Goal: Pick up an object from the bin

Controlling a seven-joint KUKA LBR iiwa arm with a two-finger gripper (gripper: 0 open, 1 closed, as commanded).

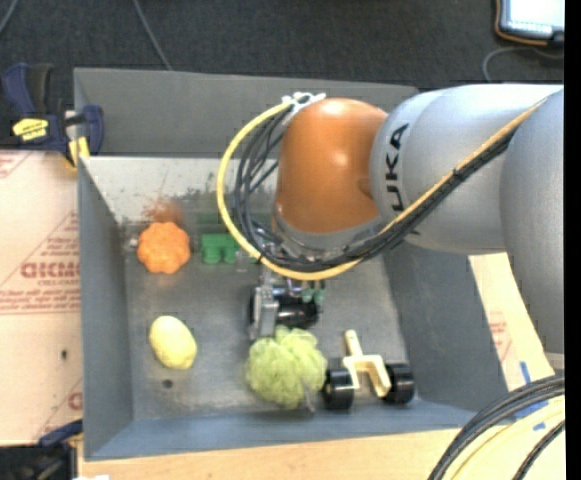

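We see the grey bin, fuzzy green ball just below the gripper in view, cream wheeled toy lower right, yellow lump left, orange pumpkin shape and green block upper left.

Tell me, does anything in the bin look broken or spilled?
Nothing looks broken or spilled. The orange pumpkin toy, yellow lemon, fuzzy green ball and small wheeled toy just lie loose on the bin floor.

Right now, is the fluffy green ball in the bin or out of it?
In: the fluffy green ball lies on the bin floor near its front wall, by the gripper.
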